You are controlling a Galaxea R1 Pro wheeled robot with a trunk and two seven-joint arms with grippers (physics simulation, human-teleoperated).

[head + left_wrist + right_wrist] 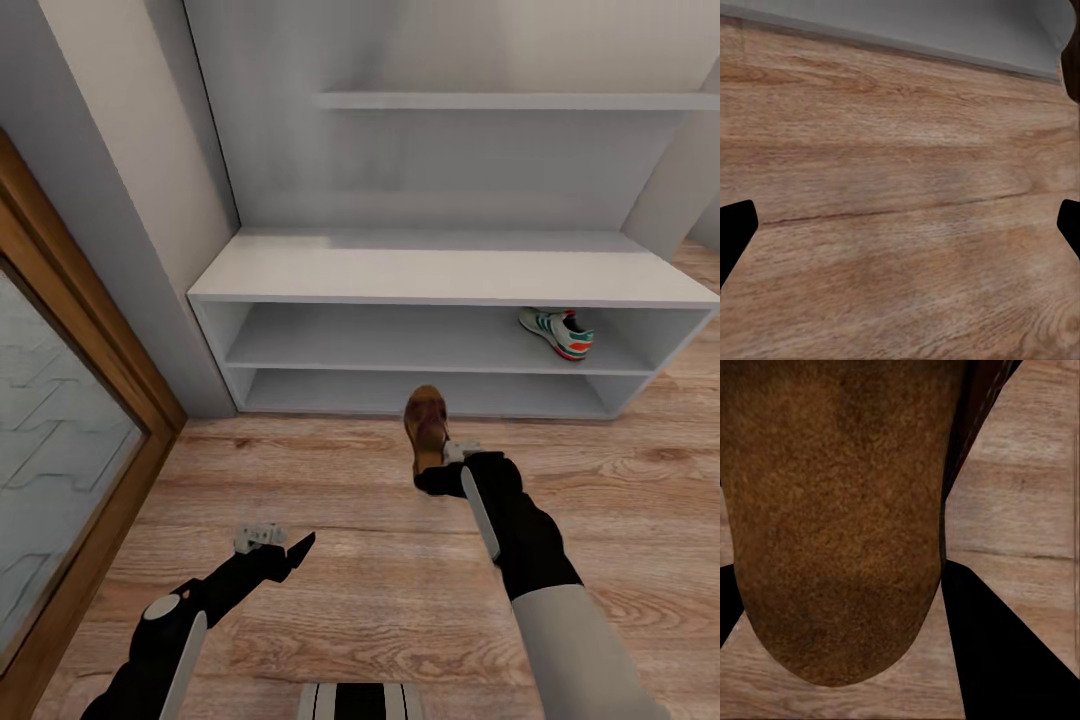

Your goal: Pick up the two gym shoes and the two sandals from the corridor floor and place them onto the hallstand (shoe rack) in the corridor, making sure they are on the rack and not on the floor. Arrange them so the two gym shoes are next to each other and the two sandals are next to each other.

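A low, wide, pale grey-white shoe rack (pixel 440 275) with a flat top and two long open shelves stands against the corridor wall. One white lace-up gym shoe (pixel 557 332) with green side stripes and a red-orange heel patch rests on the upper shelf, near that shelf's right end.

In front of the rack, the robot's right arm reaches forward over the light brown wood-grain plank floor (pixel 340 590). The right tool (pixel 437 475) is clamped on the near end of a dark-brown leather sandal (pixel 426 424) with a tan footbed, the sandal's far end pointing toward the lower shelf. The right wrist view shows the sandal's brown footbed (pixel 832 517) very close, with a black finger (pixel 1009 652) beside it and the plank floor beyond. Whether the sandal touches the floor cannot be told.

The left arm hangs lower and to the left, well apart from the sandal. The left tool (pixel 290 550) points at bare floor, and in the left wrist view its two black fingertips (pixel 735 232) stand wide apart at opposite edges, with wooden planks between them and a strip of grey-white surface (pixel 945 30) beyond.

At the far left of the head view, a wood-framed glass panel (pixel 60 420) runs alongside the wall.
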